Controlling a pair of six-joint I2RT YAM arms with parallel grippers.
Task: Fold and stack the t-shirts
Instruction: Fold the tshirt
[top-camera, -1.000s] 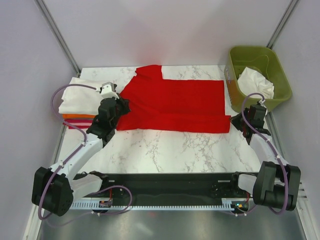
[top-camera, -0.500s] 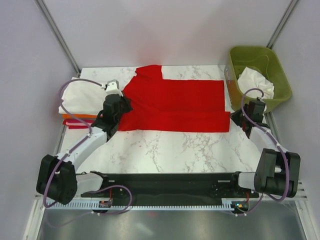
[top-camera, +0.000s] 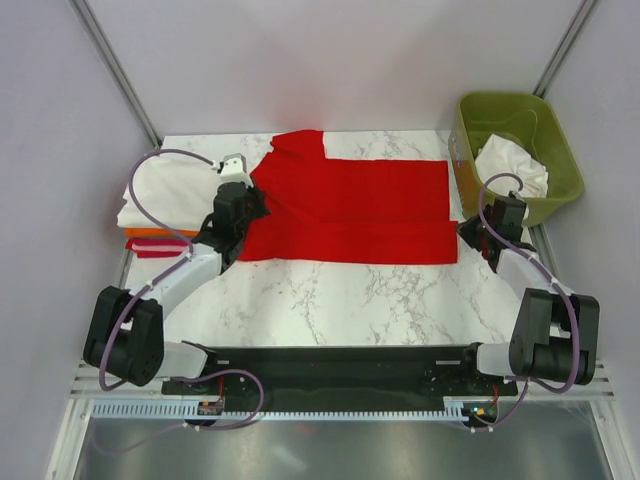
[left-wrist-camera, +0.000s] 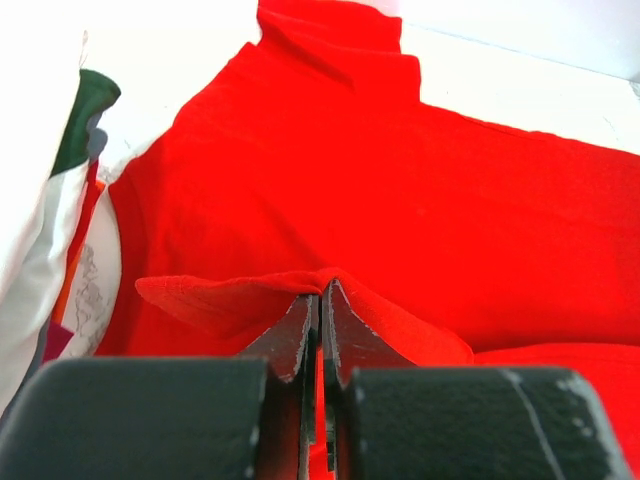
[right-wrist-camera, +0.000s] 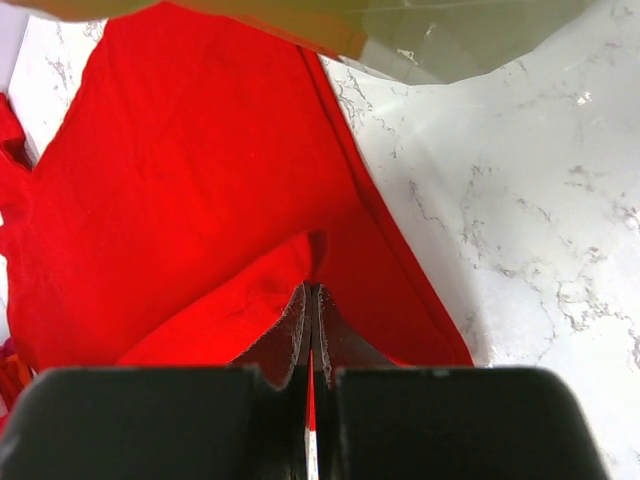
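Note:
A red t-shirt (top-camera: 350, 210) lies spread across the back half of the marble table, its near part folded over. My left gripper (top-camera: 247, 208) is shut on the shirt's left edge; in the left wrist view the cloth (left-wrist-camera: 330, 180) peaks up between the closed fingertips (left-wrist-camera: 320, 290). My right gripper (top-camera: 470, 232) is shut on the shirt's right edge, where the red cloth (right-wrist-camera: 200, 190) is pinched at the fingertips (right-wrist-camera: 312, 292). A stack of folded shirts (top-camera: 160, 200), white on top with orange and red beneath, sits at the left edge. A white shirt (top-camera: 512, 165) lies crumpled in the green bin.
The green bin (top-camera: 520, 112) stands at the back right, close beside my right gripper. The marble table (top-camera: 350, 300) has its bare part in front of the red shirt. Grey walls and metal posts close in the back and sides.
Both grippers have moved away from me toward the back of the table, carrying the near edge of the red shirt a little further over the rest of it. Both stayed shut.

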